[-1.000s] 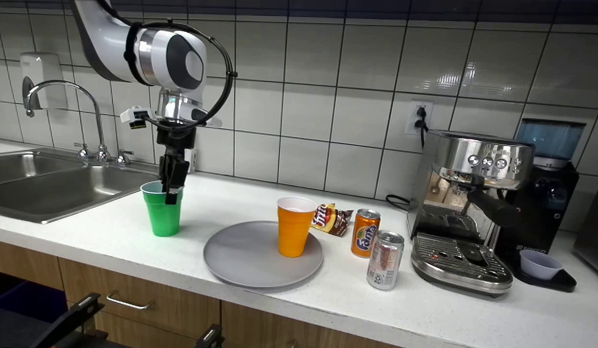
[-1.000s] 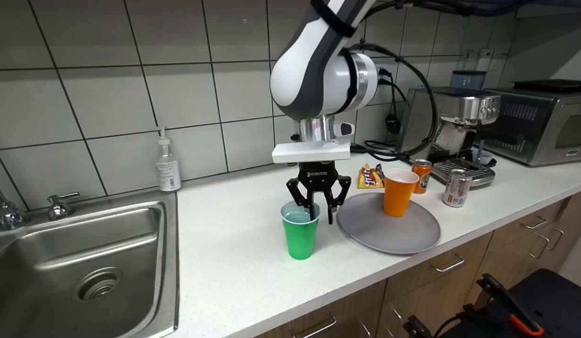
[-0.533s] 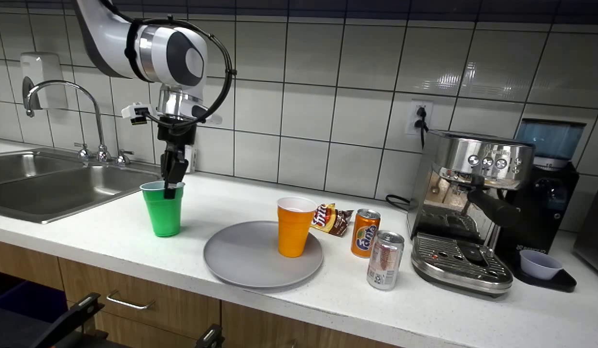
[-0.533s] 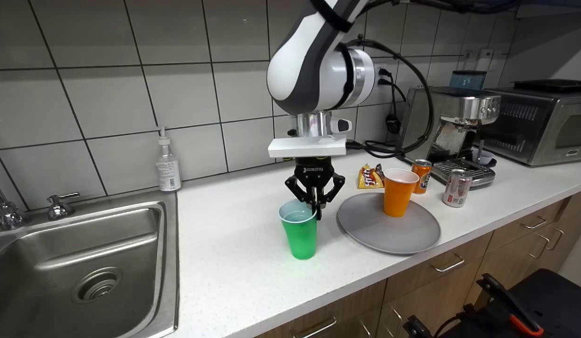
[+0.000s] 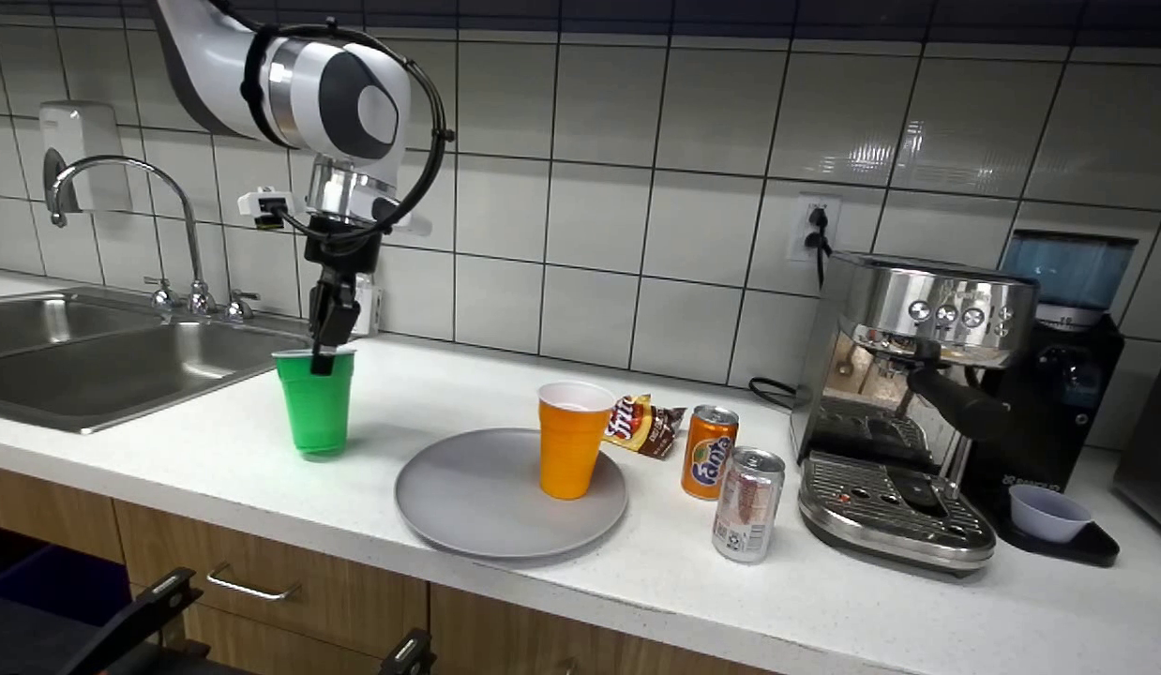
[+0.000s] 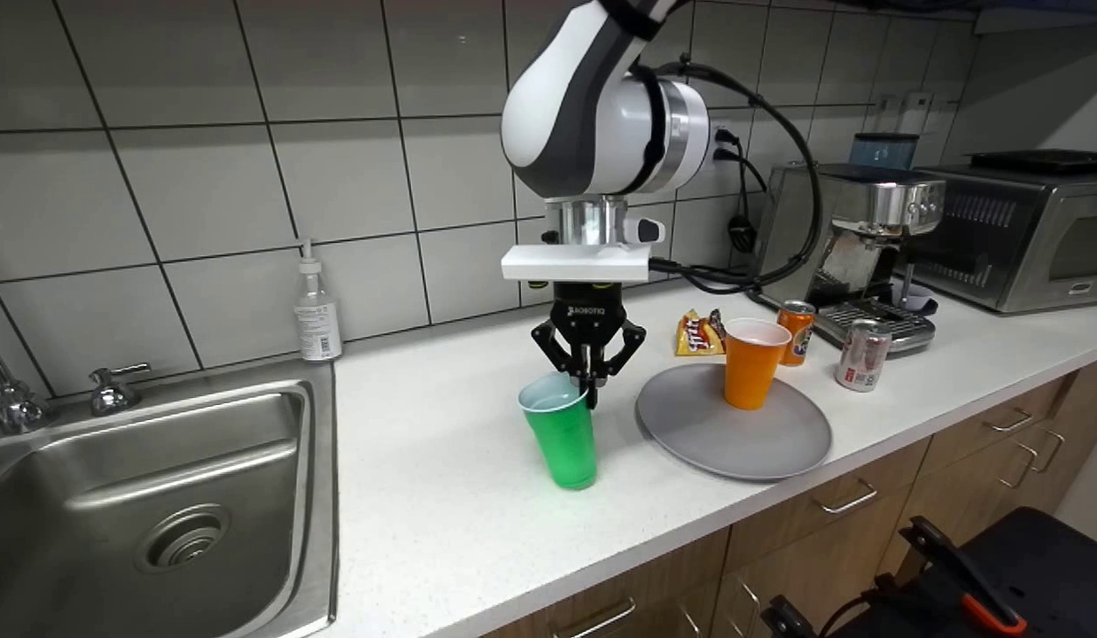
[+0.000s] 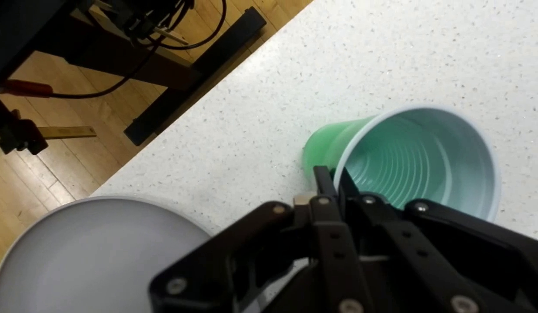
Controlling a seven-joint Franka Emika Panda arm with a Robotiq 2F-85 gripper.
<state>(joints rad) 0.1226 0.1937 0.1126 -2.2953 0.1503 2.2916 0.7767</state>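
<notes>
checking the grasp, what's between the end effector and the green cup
Nothing shows there: in the wrist view, the end effector pinches the rim of the green cup, one finger inside, one outside.

You have a green cup (image 6: 562,443), tall and tapered toward its base, with a pale rim and a ringed, bluish inside. In the wrist view your end effector (image 7: 335,180) pinches its wall near nine o'clock of the mouth, one finger inside and one outside. In an exterior view the cup leans, mouth up, its top tipped between eleven and twelve o'clock; whether its base touches the counter (image 6: 451,496) you cannot tell.
</notes>
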